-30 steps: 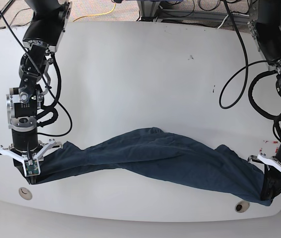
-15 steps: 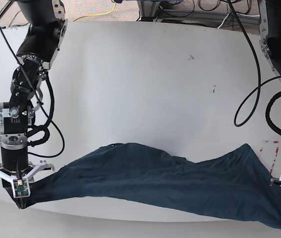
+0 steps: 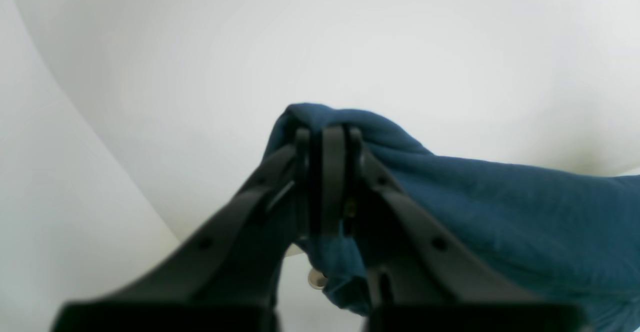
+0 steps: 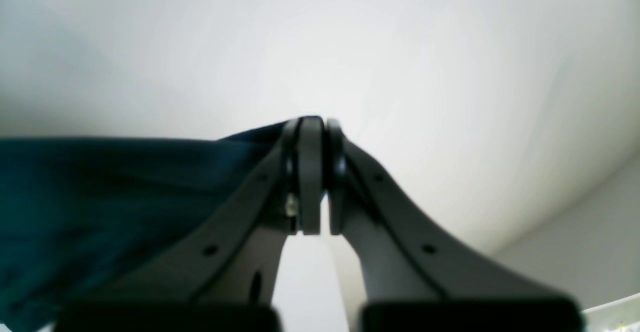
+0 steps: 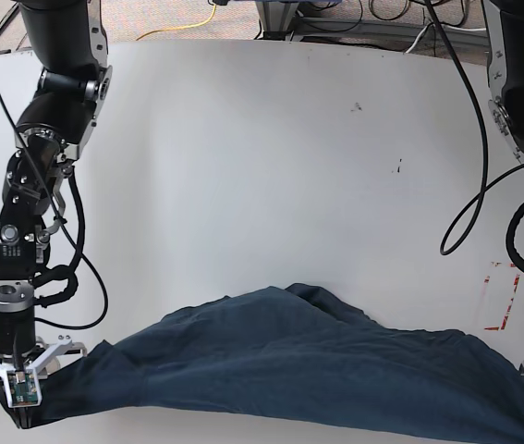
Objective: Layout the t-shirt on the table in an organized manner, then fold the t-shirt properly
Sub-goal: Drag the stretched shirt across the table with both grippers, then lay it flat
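Note:
The dark navy-teal t-shirt (image 5: 308, 356) is stretched wide in the air above the white table (image 5: 271, 139), wrinkled, with a raised fold near its middle. My right gripper (image 5: 27, 416), at the lower left of the base view, is shut on the shirt's left end; the right wrist view shows its jaws (image 4: 317, 124) pinching the t-shirt (image 4: 100, 187) edge. My left gripper (image 3: 327, 134) is shut on a bunched corner of the t-shirt (image 3: 500, 207). In the base view it sits at the lower right corner, mostly cut off by the frame.
A red dashed mark (image 5: 500, 296) lies on the table at the right. Small dark specks (image 5: 398, 166) dot the surface. Black cables (image 5: 460, 213) hang from the arm on the right. Cables and floor lie beyond the far edge.
Both arms have risen, lifting the t-shirt with them. The cloth now hangs lower in the base view and spreads wider and flatter.

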Available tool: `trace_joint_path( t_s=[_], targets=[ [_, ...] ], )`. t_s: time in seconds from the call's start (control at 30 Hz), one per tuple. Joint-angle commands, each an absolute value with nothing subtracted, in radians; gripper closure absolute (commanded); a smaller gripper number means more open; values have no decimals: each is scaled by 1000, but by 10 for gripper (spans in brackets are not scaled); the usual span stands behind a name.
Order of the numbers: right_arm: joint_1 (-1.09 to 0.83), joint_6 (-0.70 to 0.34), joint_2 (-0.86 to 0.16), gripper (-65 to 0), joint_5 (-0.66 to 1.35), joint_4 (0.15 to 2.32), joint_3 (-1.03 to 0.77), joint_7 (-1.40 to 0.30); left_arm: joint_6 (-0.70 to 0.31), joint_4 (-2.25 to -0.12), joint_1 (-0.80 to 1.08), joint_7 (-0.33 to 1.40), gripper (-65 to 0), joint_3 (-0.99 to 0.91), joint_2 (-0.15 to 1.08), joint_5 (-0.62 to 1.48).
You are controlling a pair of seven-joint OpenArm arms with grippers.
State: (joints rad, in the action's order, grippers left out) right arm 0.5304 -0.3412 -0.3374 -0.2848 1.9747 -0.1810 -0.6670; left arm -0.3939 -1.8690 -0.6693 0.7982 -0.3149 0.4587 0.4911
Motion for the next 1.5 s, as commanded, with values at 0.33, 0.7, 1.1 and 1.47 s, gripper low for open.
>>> trace_joint_path(
  t_s=[0.33, 0.7, 1.1, 1.47],
  targets=[
    [680, -328, -361, 0, -291, 1971, -163, -651, -386, -1879, -846, 799, -4, -308, 472, 498],
    [769, -357, -361, 0, -291, 1894, -162, -651, -383, -1825, -974, 800, -4, -231, 464, 495],
    [866, -390, -383, 0, -295, 1796, -148, -651, -381, -1758, -1067, 800, -4, -205, 427, 493],
    [736, -390, -404, 0, -294, 1840, -139, -651, -383, -1755, -1006, 809, -4, -213, 407, 498]
  ],
)
